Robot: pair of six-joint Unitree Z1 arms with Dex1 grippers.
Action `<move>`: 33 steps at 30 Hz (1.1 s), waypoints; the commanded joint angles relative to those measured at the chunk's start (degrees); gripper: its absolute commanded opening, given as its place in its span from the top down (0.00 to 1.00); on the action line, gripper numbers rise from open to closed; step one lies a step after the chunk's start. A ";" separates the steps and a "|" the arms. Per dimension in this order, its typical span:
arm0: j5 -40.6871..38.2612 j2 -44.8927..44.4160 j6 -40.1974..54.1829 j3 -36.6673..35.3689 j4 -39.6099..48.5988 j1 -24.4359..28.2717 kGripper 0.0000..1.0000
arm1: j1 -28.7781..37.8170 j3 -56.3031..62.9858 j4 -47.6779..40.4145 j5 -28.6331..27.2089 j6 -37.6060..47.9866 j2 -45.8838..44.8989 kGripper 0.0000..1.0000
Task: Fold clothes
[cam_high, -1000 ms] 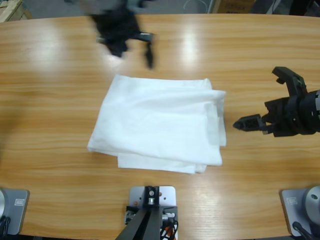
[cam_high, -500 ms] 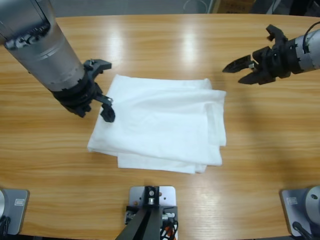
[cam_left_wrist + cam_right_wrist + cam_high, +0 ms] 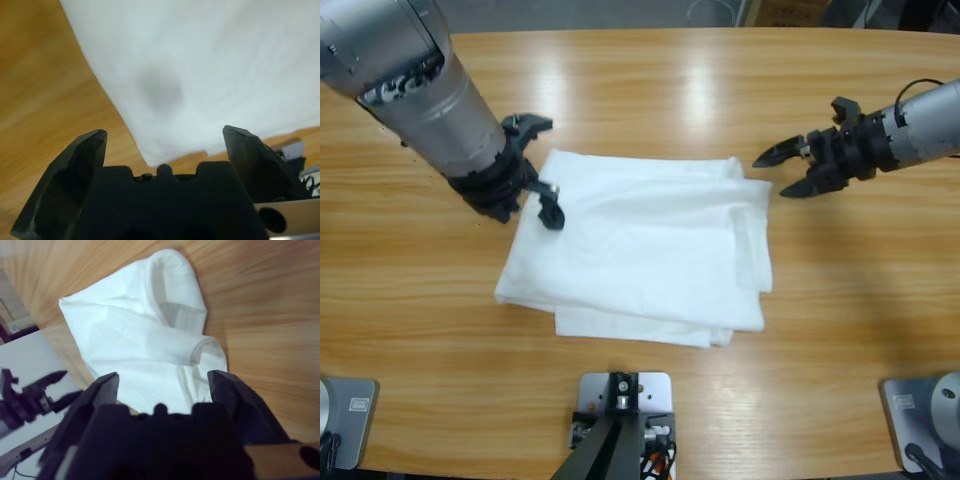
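The clothes are one white shirt (image 3: 640, 250), folded into a rough rectangle in the middle of the wooden table. My left gripper (image 3: 540, 170) is open at the shirt's far-left corner, one jaw over the fabric and one over bare wood. Looking along the left gripper (image 3: 164, 131), the white shirt (image 3: 210, 60) fills most of the left wrist view. My right gripper (image 3: 772, 176) is open just off the shirt's far-right corner, apart from it. In the right wrist view the open right gripper (image 3: 162, 374) faces the shirt's bunched corner (image 3: 145, 340).
Bare wooden table (image 3: 840, 300) lies all around the shirt. The left arm's thick silver forearm (image 3: 430, 80) crosses the far-left part of the table. In the right wrist view the left gripper (image 3: 35, 392) shows small beyond the shirt.
The left arm swung from the far edge to the shirt's far-left corner. The right gripper swung from the right side toward the far edge, then moved left toward the far-right corner.
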 commanded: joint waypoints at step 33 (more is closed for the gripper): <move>-8.37 11.03 9.08 -10.09 -2.63 8.12 0.75 | 28.97 12.47 -8.79 -11.94 -2.54 2.74 1.00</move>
